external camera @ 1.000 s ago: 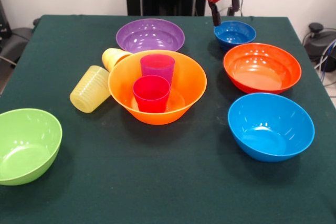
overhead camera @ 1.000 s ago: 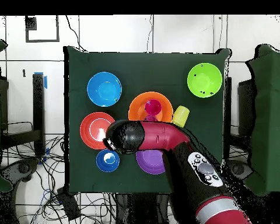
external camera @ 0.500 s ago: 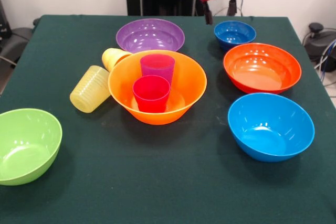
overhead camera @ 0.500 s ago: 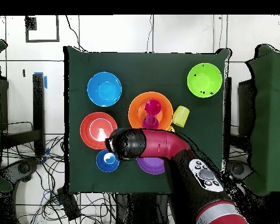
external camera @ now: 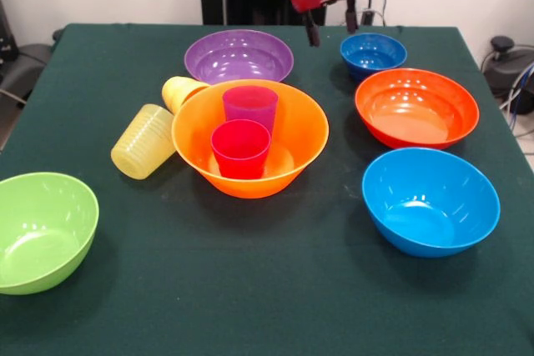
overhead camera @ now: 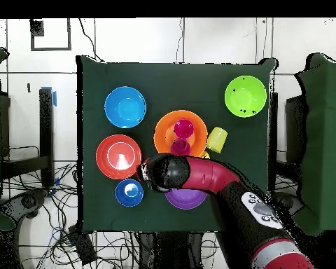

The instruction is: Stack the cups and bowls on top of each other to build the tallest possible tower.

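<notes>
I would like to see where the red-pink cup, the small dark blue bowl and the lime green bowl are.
red-pink cup (external camera: 240, 152): front view, on its outer side wall.
small dark blue bowl (external camera: 372, 52): front view, on its inner wall.
lime green bowl (overhead camera: 245, 96): overhead view, on its inside bottom.

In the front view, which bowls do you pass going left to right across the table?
Lime green bowl → orange-yellow bowl holding two cups → light blue bowl. The purple, red-orange and dark blue bowls overlap these in left-right position, so they are left out.

Arm (overhead camera: 199, 175) over purple bowl (overhead camera: 185, 199), beside dark blue bowl (overhead camera: 129, 192).
</notes>
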Available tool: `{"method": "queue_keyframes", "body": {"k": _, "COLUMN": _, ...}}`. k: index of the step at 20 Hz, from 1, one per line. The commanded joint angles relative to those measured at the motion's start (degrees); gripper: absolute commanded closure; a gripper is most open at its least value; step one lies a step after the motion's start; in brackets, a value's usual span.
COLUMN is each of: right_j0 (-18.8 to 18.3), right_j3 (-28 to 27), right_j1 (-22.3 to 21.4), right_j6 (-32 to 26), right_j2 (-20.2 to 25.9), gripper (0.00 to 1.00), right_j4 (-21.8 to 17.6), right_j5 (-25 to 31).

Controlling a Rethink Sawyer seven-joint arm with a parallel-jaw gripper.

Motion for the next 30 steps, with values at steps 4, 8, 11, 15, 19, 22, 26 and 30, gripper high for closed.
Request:
{"method": "queue_keyframes", "body": {"k": 4, "right_j0": -2.8, "right_j3": 0.9, "right_j1": 10.4, "right_j6": 1.1, "right_j2": 4.2, "gripper": 0.00, "right_j4": -5.0, "right_j5": -9.3}}
{"method": "queue_keyframes", "body": {"k": 8, "right_j0": -3.0, "right_j3": 0.6, "right_j1": 13.2, "right_j6": 1.6, "right_j2": 4.3, "gripper": 0.00, "right_j4": -6.3, "right_j5": -12.0}}
{"method": "queue_keyframes", "body": {"k": 11, "right_j0": -3.6, "right_j3": 2.4, "right_j1": 15.1, "right_j6": 3.3, "right_j2": 5.5, "gripper": 0.00, "right_j4": -6.8, "right_j5": -15.6}}
{"method": "queue_keyframes", "body": {"k": 15, "right_j0": -4.0, "right_j3": 5.6, "right_j1": 14.3, "right_j6": 6.1, "right_j2": 7.8, "gripper": 0.00, "right_j4": -5.6, "right_j5": -17.3}}
{"method": "queue_keyframes", "body": {"k": 19, "right_j0": -3.8, "right_j3": 7.8, "right_j1": 11.6, "right_j6": 7.7, "right_j2": 9.5, "gripper": 0.00, "right_j4": -3.8, "right_j5": -16.2}}
{"method": "queue_keyframes", "body": {"k": 22, "right_j0": -4.6, "right_j3": 9.9, "right_j1": 8.4, "right_j6": 8.6, "right_j2": 11.5, "gripper": 0.00, "right_j4": -2.0, "right_j5": -14.6}}
{"method": "queue_keyframes", "body": {"k": 26, "right_j0": -5.8, "right_j3": 10.3, "right_j1": 5.9, "right_j6": 8.7, "right_j2": 13.7, "gripper": 0.00, "right_j4": -0.1, "right_j5": -11.6}}
{"method": "queue_keyframes", "body": {"k": 30, "right_j0": -4.5, "right_j3": 7.9, "right_j1": 7.1, "right_j6": 8.3, "right_j2": 11.6, "gripper": 0.00, "right_j4": -1.0, "right_j5": -12.2}}
